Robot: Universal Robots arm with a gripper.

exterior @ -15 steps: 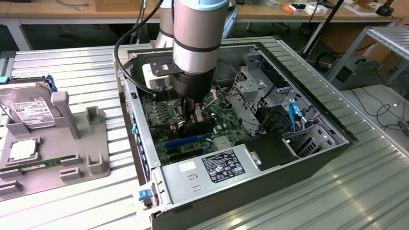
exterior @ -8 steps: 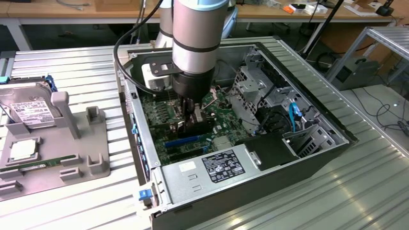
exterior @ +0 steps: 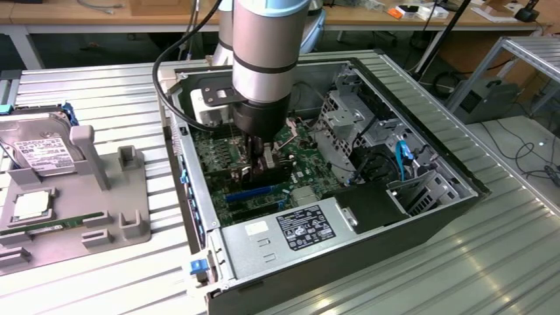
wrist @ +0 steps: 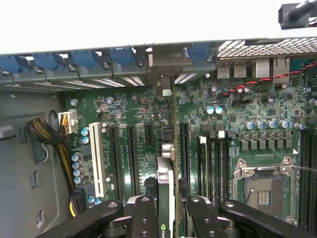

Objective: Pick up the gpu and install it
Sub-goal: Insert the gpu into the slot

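**Card on edge over the motherboard**

Black two-finger gripper (wrist: pixel 166 210) down inside the open grey computer case (exterior: pixel 437 157), fingers (wrist: pixel 143 215) pinching the thin flat gpu (wrist: pixel 165 186) from both faces. Card held on edge, upright, low over the green motherboard (wrist: pixel 133 114), in line with the long black expansion slots (wrist: pixel 131 158) and the rear bracket openings. Silver hard drive with white label (exterior: pixel 39 154) parked in the grey holder tray (exterior: pixel 131 226) at the exterior view's left.
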